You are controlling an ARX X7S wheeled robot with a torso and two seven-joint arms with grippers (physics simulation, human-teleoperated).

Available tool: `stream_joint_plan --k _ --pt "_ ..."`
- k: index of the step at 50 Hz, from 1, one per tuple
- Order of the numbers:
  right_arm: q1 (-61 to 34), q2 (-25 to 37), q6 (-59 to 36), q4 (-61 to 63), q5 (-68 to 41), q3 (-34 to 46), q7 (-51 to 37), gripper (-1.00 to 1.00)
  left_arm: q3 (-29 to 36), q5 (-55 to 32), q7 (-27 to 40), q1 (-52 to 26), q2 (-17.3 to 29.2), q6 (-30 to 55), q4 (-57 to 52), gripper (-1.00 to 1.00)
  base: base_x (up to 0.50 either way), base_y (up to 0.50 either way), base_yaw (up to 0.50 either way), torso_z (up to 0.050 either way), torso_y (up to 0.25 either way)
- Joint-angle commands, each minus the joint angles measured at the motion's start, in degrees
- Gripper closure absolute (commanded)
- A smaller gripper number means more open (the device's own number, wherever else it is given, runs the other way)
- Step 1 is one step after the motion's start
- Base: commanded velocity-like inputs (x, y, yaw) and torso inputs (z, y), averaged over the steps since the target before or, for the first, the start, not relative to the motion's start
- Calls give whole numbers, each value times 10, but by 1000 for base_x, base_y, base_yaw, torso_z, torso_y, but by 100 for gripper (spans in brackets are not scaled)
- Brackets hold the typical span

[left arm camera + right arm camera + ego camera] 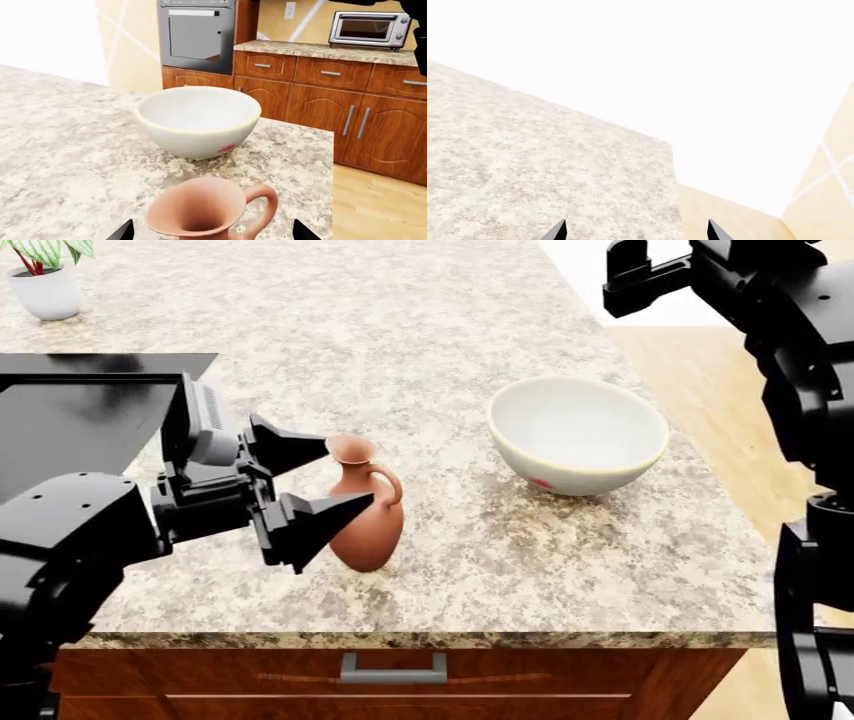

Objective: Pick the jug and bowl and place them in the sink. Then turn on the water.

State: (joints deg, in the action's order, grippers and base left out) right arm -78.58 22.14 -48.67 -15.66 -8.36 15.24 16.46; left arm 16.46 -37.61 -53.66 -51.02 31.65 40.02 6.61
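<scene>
- Left wrist view: we see the jug (pixel 203 207) standing upright between the two spread fingertips of the left gripper (pixel 212 231), with open gaps on both sides, so nothing is pinched yet. Its loop handle sticks out toward 3 o'clock; we judge that a finger closing on the handle instead of the belly could twist or tip the jug. The bowl (pixel 198 120) sits just beyond at 12 o'clock, near enough that a forward push might knock the jug into it. The jug's belly and base are cut off here.
- Head view: on the bench (pixel 400 330), the jug (pixel 364 508) stands at the left gripper (pixel 324 480), with the bowl (pixel 577 435) at its 2 o'clock, apart. Only a corner of the black sink (pixel 80 400) shows at 9 o'clock; faucet and drain are out of view.
- Right wrist view: the right gripper (pixel 636 231) shows two well-separated fingertips holding nothing over bare bench; neither task object appears, and much of the picture is washed out white.
</scene>
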Motion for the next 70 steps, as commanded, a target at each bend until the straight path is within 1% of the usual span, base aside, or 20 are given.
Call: stream_joint_plan --k 1,12,24,25,43,50,54,59,65,70 --pt "2 3 -4 6 -2 -1 -2 -100 10 6 -4 -6 -10 -8 14 -100 0 0 0 0 0" --pt "4 5 -4 6 -2 0 -3 -100 21 11 -8 -15 -23 -16 32 -100 0 0 0 0 0" --pt "8 10 -11 17 -4 -2 -5 -100 26 12 -9 -17 -25 -17 37 -100 0 0 0 0 0" --pt "8 10 -11 17 -4 -2 -5 -100 26 12 -9 -17 -25 -17 37 100 0 0 0 0 0" --pt "9 10 -9 16 -7 -3 -7 -100 21 5 -5 -16 -22 -16 34 100 0 0 0 0 0" --pt "10 9 -8 15 -9 -4 -7 -100 -2 7 15 -22 -31 -46 40 100 0 0 0 0 0" --pt "11 12 -13 23 -11 -6 -7 -100 -15 20 43 -32 -40 -67 46 100 0 0 0 0 0" --pt "10 18 -22 32 -14 -8 -5 -100 -23 35 79 -53 -48 -71 54 100 0 0 0 0 2" --pt "13 24 -34 48 -16 -9 -4 -100 -24 50 121 -63 -53 -63 46 100 0 0 0 0 2" --pt "13 33 -51 62 -19 -2 6 -100 -34 59 172 -74 -57 -45 30 100 0 0 0 0 0"
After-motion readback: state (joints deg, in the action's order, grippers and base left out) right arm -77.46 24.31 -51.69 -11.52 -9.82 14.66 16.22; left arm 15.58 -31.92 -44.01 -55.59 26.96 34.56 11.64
